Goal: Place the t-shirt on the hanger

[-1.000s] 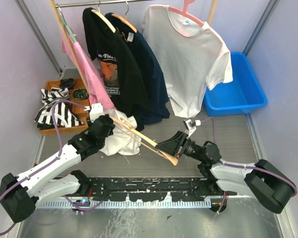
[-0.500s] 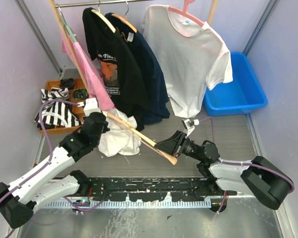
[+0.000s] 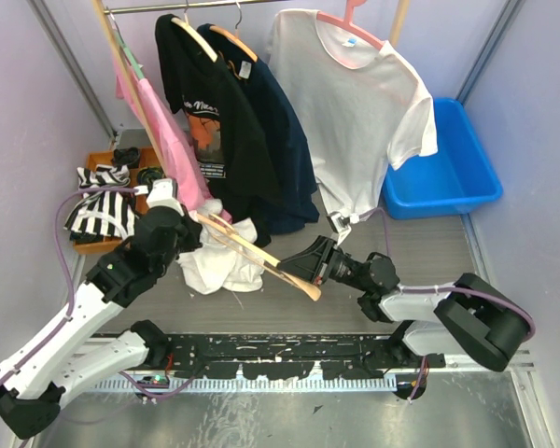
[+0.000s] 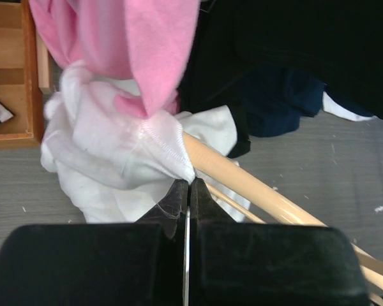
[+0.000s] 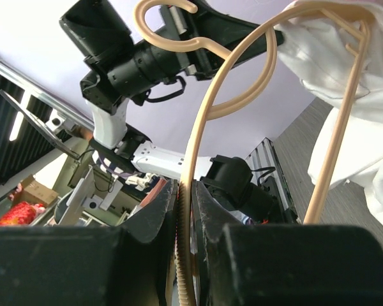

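Note:
The white t-shirt (image 3: 222, 263) lies bunched on the table below the rack, draped over the far end of the wooden hanger (image 3: 261, 258). My left gripper (image 3: 194, 225) is shut on a hem fold of the t-shirt (image 4: 115, 156) at its upper left, right beside the hanger's arm (image 4: 255, 191). In the left wrist view the fingertips (image 4: 179, 194) pinch the cloth's edge. My right gripper (image 3: 303, 269) is shut on the hanger's near arm (image 5: 190, 166), holding it slanted above the table. The hook curls overhead in the right wrist view, and the t-shirt (image 5: 335, 60) hangs over the far end.
A clothes rack at the back holds a pink t-shirt (image 3: 168, 140), a black one (image 3: 210, 112), a navy one (image 3: 280, 140) and a white one on a pink hanger (image 3: 355, 103). A blue bin (image 3: 443, 168) stands back right. An orange tray (image 3: 107, 201) with striped cloth sits back left.
My left gripper has shut on the t-shirt and risen. The right gripper has shifted the hanger a little left and farther away.

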Tool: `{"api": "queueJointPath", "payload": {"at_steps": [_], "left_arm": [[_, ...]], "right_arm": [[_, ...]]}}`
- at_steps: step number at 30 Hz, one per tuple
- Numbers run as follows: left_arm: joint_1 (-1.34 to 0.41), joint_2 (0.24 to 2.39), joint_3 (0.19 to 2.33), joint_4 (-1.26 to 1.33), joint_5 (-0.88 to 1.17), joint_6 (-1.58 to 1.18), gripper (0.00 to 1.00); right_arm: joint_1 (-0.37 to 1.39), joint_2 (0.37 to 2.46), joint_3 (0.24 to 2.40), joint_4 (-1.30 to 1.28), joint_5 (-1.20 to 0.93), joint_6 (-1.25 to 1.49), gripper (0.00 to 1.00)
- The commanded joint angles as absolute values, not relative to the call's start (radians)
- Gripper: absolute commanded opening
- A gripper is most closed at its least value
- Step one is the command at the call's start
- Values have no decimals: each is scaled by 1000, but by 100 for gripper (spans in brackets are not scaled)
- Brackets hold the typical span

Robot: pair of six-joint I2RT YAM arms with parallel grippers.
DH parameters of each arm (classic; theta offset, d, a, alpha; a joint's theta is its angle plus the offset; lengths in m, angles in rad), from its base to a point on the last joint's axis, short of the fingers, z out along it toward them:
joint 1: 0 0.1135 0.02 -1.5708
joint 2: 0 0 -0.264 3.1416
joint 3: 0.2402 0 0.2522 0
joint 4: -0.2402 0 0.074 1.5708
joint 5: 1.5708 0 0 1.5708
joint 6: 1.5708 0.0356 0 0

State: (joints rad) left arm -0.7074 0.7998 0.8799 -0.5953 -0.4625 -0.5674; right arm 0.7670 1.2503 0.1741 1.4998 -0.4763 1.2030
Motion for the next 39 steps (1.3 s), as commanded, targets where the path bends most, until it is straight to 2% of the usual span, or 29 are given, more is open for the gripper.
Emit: {"api": "queueJointPath", "payload": {"at_steps": [1,10,14,17,19,21,24,32,39], "left_arm": [[-711,795,974,-652,-285,-598,0],[-712,817,1036,-684,-74,-620,0],[-712,816,1019,-710,-34,-615,5],[-712,810,999,-739,-55,-609,12],[-713,806,990,-760,-72,-606,25],[-713,802,985,-775,-90,-606,33],[-713,796,990,-801,-114,-602,40],[-712,761,1018,-895,-140,-597,43],[-712,704,1078,-1033,-250,-577,45]], "right_arm": [[776,1331,272,1630,-453,1204,1],[824,1541,403,1695,-456,1231,1],[838,1592,434,1694,-467,1226,1],[852,1621,452,1694,-474,1223,1],[866,1635,459,1694,-480,1218,1],[881,1650,464,1694,-477,1212,1],[902,1671,464,1695,-471,1202,1],[934,1703,443,1696,-448,1180,1],[936,1706,444,1695,-451,1178,1]]}}
